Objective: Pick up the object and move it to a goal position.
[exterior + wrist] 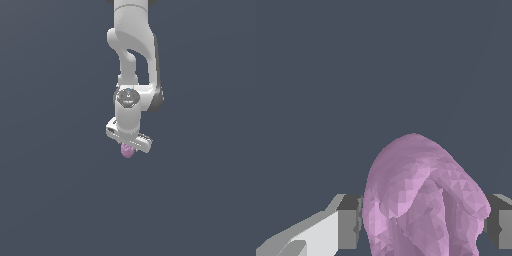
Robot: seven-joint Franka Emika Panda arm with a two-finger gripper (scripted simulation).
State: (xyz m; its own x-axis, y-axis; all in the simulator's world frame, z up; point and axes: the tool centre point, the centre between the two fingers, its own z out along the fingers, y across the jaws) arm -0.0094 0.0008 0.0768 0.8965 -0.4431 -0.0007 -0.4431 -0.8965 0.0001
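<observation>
The object (127, 151) is a small pinkish-purple lumpy blob, showing just under the white hand of the arm in the exterior view. In the wrist view the object (418, 200) fills the space between the two grey finger pads (350, 220), which press on its sides. My gripper (128, 148) is shut on the object, and its fingertips are mostly hidden behind the hand and the blob in the exterior view. No goal marker shows in either view.
A plain dark grey-blue surface (50, 190) fills both views around the arm. The white arm (132, 50) reaches down from the top of the exterior view.
</observation>
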